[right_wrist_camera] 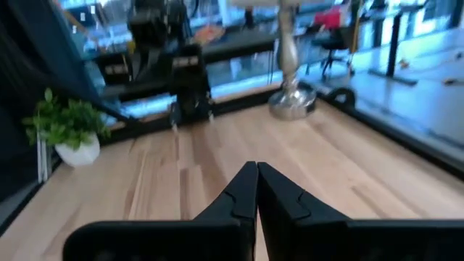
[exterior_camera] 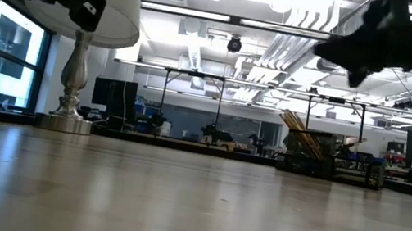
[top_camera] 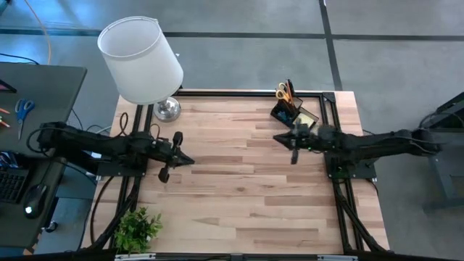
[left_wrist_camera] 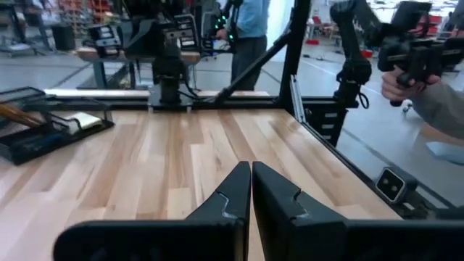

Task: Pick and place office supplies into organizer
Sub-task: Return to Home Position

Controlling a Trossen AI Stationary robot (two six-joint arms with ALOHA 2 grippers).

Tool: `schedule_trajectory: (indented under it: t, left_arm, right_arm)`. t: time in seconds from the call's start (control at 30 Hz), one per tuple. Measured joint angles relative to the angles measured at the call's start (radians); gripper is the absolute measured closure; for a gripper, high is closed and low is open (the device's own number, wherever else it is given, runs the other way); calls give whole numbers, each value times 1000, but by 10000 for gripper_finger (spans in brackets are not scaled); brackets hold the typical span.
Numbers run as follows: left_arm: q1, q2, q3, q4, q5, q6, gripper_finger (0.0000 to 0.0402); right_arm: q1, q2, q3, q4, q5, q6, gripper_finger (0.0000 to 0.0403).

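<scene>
Organizer (top_camera: 293, 111): black mesh, 1 pc., loaded. It stands on the desk (top_camera: 239, 203) at the back corner on the right arm's side.

Nearest it, the right gripper (top_camera: 278, 138) is clenched on nothing, fingers pressed tip to tip in its wrist view. It hovers above the desk just beside the organizer, toward desk centre. Opposite, the left gripper (top_camera: 187, 160) is likewise clenched & empty, well apart from the organizer. Grippers: 2.

Inside the organizer:
- yellow-handled scissors (top_camera: 283, 92), 1 pr., handles up in an upright compartment
- pencils (exterior_camera: 298, 128), thin, leaning; a few, exact no. not readable
- yellow sticky-note pad (top_camera: 308, 118), 1, in the low tray part

No loose supplies seen on the desk beside the organizer.

Handling (est.):
- Organizer: prob. light & stiff, so it may slide if bumped. Take it by a wall rim, not the mesh face.
- Scissors: stiff, metal, likely the heaviest item. Best pinched across the closed blades near the pivot.
- Pencils: light, stiff, round, apt to roll. Pinch mid-shaft.
- Pad: light, slightly soft. Pinch across opposite edges.

Task judged approx. complete. The arms need only go to rest pose, with the right one keeping clear of the organizer.

Farther out: lamp (top_camera: 141, 61), 1, well apart from the organizer along the same desk edge; potted plant (top_camera: 138, 228), 1, at the corner diagonally opposite the organizer.
</scene>
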Motion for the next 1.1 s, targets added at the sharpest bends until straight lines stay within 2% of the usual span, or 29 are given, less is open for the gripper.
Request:
schedule_trajectory:
  t: [0.23,0.5,0.63,0.87,1.1]
  left_arm:
    - [8,-122,-19,-80,-19,0,396]
    - [8,-224,-19,-165,-27,2,396]
    - [8,-259,-19,-197,-27,2,396]
    - [8,-327,-19,-245,-26,1,396]
    - [8,-459,-19,-349,-35,-1,396]
  right_arm:
    - [-4,-295,-149,-11,98,31,400]
    - [-3,-493,-255,-66,108,28,397]
    - [-3,-546,-255,-182,128,30,401]
    - [-3,-601,-255,-202,107,-5,399]
    - [-3,-607,-256,-237,111,3,402]
